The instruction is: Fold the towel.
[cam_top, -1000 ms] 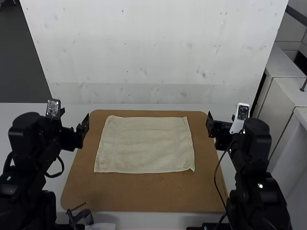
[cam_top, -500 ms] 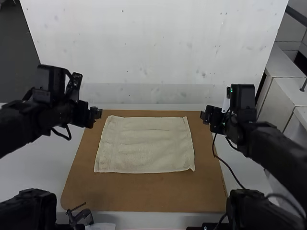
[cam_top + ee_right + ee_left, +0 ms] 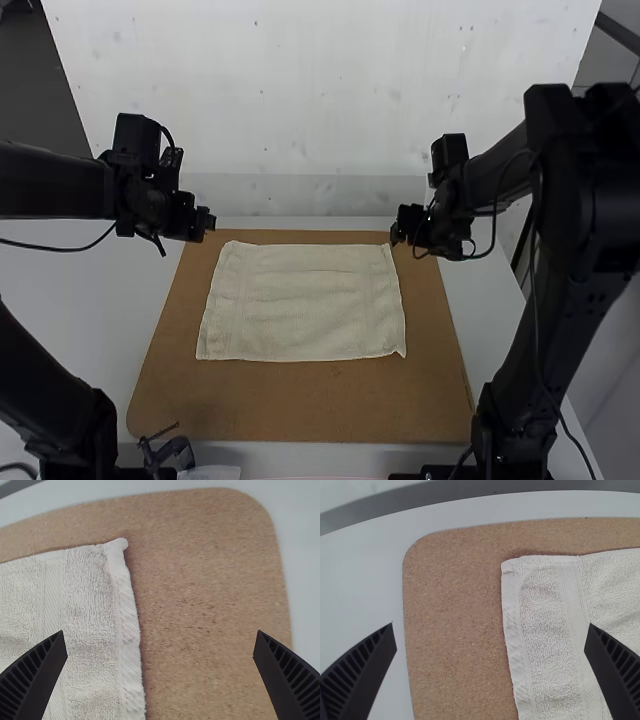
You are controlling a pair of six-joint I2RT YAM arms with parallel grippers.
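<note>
The cream towel (image 3: 303,302) lies spread flat as a rectangle on the brown board. My left gripper (image 3: 209,222) hangs above the board's far left corner, just left of the towel's far left corner. My right gripper (image 3: 397,228) is above the towel's far right corner. In the left wrist view, the left gripper (image 3: 490,667) stands wide open over the board and the towel's edge (image 3: 512,625). The right gripper (image 3: 160,672), also wide open in its wrist view, has the towel's hemmed side (image 3: 127,615) below, between its fingers. Neither gripper touches the cloth.
The brown board (image 3: 300,405) rests on a white table (image 3: 60,300), with a white wall (image 3: 320,110) behind it. A small black clamp-like object (image 3: 168,452) is at the near left edge. Cables hang from both arms.
Both arms have reached forward and slightly inward from their nearer poses, and their grippers now hang by the towel's far corners. The right gripper has moved inward. The towel has not moved.
</note>
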